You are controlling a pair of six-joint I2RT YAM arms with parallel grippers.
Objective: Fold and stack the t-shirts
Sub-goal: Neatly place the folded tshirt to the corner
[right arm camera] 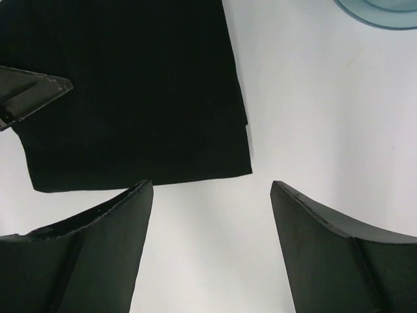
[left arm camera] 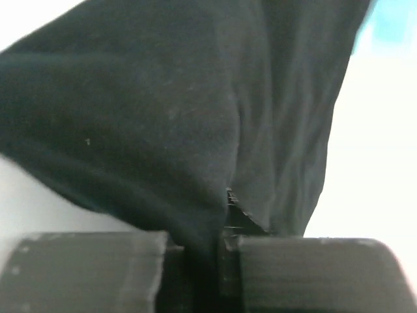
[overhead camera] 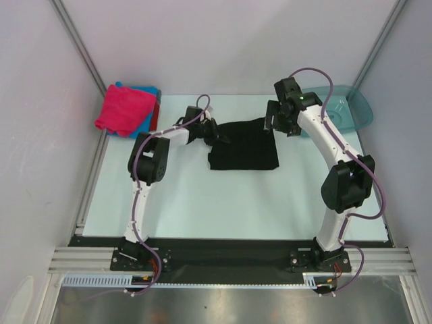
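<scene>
The black t-shirt point(left arm camera: 163, 111) fills most of the frame, its cloth soft and a little out of focus. The left gripper point(left arm camera: 205, 251) sits at the bottom edge, and its two dark fingers point(left arm camera: 85, 270) are drawn close together with a fold of the shirt pinched in the narrow gap between them. From that pinch a crease runs up through the fabric. The pale table point(left arm camera: 371, 163) shows to the right of the shirt and again at the lower left. A small teal patch point(left arm camera: 391, 26) shows in the top right corner, too blurred to identify.
</scene>
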